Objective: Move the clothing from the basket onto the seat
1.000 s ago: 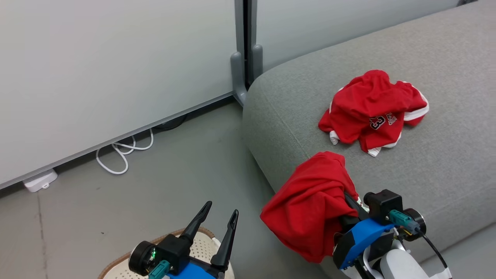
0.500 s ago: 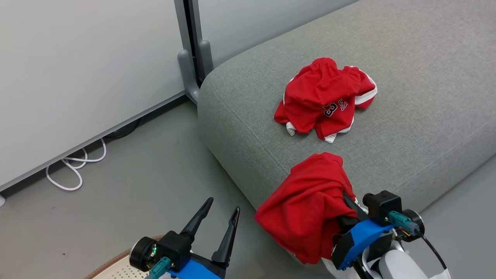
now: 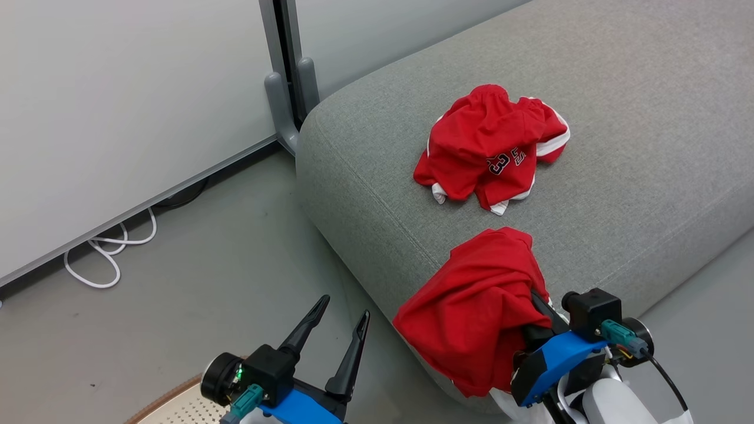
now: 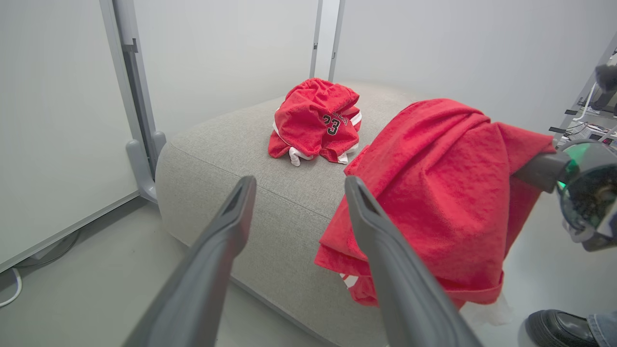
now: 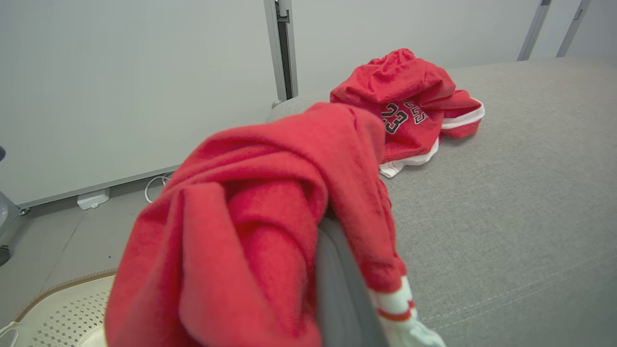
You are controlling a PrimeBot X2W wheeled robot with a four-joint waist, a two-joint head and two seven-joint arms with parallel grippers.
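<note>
Head cam has swung since a second ago: the whole frame shifted, the things themselves did not.

- seat (image 3: 618,106): grey cushion, now more central in the head view, with more of its left corner showing.
- partition panel (image 3: 118,88) with grey post (image 3: 281,88), just beside the seat's corner. Both slid left in frame with the camera.
- held garment (image 3: 471,312): red, bunched over the right gripper (image 3: 539,309), same drape as before. It hangs at the seat's front edge, upper part over the cushion and lower part off it. Can't tell if it touches the fabric. A white striped cuff dangles below.
- numbered garment (image 3: 489,150): crumpled heap on the seat top, well apart from the held one, unmoved. Reads "23", dark with a white outline. The smaller lettering beside it is unreadable.
- basket (image 3: 177,406): on the floor under the left gripper. Less of it is in frame than before, only the brown rim and perforated side.
- right gripper: clamped tight on the held garment, fingertips buried in cloth.
- left gripper (image 3: 344,309): fingers still spread wide, nothing between them.
- white cable (image 3: 106,259): looped on the floor by the panel base.
- black shoe (image 4: 559,327): a person's foot, at the left wrist view's corner.
</note>
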